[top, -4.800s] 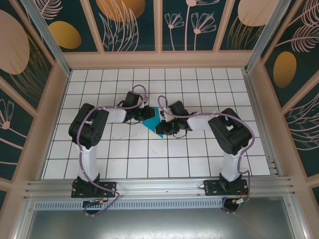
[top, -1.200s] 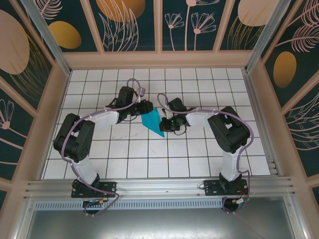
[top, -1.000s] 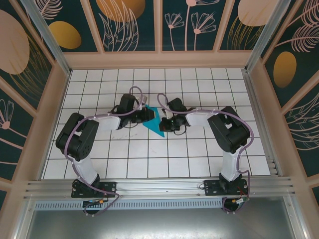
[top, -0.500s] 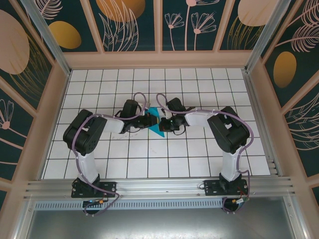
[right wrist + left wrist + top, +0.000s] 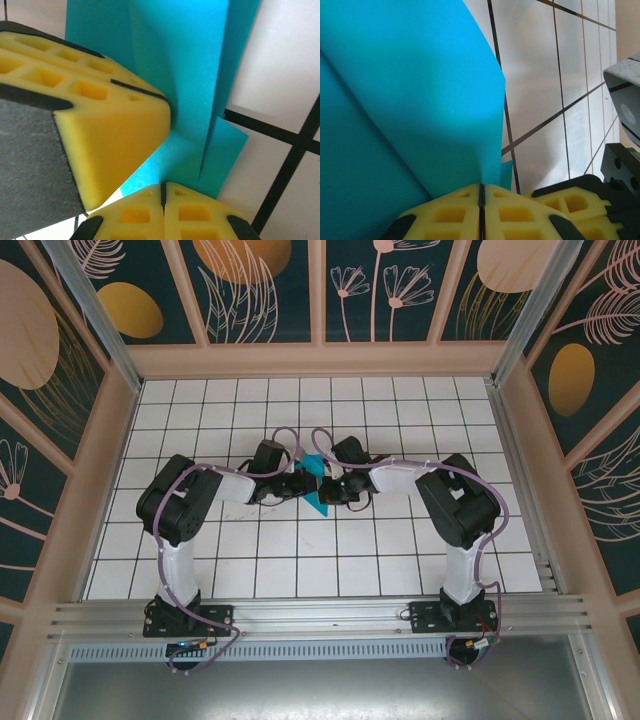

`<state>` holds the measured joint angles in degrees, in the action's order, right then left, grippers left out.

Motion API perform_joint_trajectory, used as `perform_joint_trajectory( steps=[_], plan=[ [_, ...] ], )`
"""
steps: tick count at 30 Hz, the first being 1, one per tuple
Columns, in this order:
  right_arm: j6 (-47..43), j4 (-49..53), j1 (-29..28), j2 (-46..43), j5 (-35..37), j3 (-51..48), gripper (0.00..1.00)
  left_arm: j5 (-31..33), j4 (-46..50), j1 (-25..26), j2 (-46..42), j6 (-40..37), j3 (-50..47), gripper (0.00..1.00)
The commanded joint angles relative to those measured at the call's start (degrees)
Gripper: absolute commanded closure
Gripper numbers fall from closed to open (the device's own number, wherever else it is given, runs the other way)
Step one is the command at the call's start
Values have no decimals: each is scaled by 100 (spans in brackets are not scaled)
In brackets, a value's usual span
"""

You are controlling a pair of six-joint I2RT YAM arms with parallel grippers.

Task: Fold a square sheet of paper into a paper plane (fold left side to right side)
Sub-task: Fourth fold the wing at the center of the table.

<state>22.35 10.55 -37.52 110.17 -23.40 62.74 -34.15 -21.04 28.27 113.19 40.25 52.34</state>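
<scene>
Top cam: teal paper (image 5: pixel 314 468) sits mid-table on the white tiled table (image 5: pixel 400 540), between the two wrists. It's folded narrow. The long axis runs roughly far-to-near and the pointed tip faces the near edge. Left gripper (image 5: pixel 300 483) is at its left edge, right gripper (image 5: pixel 330 487) at its right edge. Both are right against the paper.

Left wrist: left gripper (image 5: pixel 481 200) has its pads pressed together with no gap. The paper (image 5: pixel 420 90) runs straight into the seam, so it's pinched. One flap stands up off the tiles and curves over, with a flat layer under it. A yellow pad (image 5: pixel 570 202) of the right gripper is just beside, lower right.

Right wrist: right gripper (image 5: pixel 162 202) is fully closed, pads together at the paper's (image 5: pixel 190 75) near edge and touching it. Can't tell if a layer is actually caught in the seam. A crease runs lengthwise away from the pads, with layers overlapping. A left-gripper pad (image 5: pixel 110 125) sits against the paper on the left.
</scene>
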Motion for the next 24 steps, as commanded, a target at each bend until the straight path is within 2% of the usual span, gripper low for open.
perform_joint_trajectory(
  steps=[1,10,24],
  plan=[
    [-186,940,-54,387,529,-191,100,846,506,-50,263,-357,130,89],
    [-205,1020,-53,409,620,-267,100,1236,995,-80,414,-514,620,90],
    [-230,1037,-57,341,616,-455,100,1075,1146,-433,776,-553,1392,90]
  ],
)
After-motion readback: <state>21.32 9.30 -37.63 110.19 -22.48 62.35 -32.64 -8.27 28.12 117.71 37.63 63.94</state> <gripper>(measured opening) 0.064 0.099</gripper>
